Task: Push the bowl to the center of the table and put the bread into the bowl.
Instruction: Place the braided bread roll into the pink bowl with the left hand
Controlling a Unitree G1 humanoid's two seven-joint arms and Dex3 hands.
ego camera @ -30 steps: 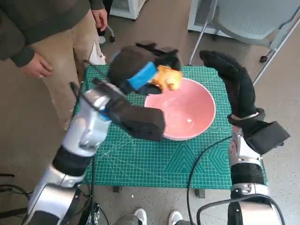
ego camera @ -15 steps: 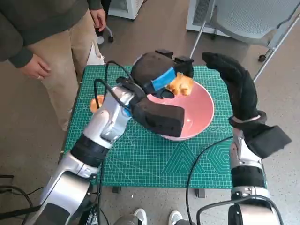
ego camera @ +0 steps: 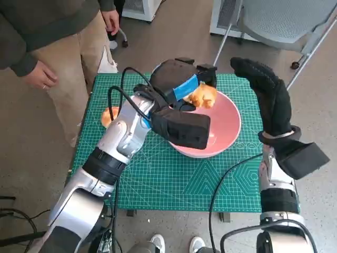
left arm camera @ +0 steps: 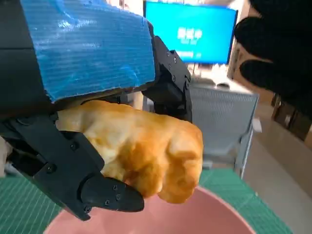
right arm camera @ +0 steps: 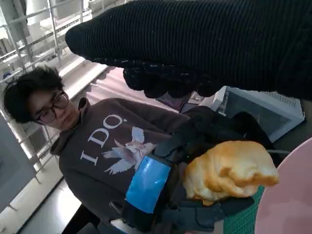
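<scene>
The golden, lumpy piece of bread (ego camera: 202, 95) sits clamped in the black left hand with blue tape across its back (ego camera: 181, 84), fingers (left arm camera: 97, 187) pressed round it, just above the far rim of the shallow pink bowl (ego camera: 224, 132). The bowl rests on the green gridded cutting mat (ego camera: 158, 179). The right hand in its black knitted glove (ego camera: 266, 97) stands beside the bowl, fingers extended, holding nothing. A person (right arm camera: 105, 144) stands beyond.
</scene>
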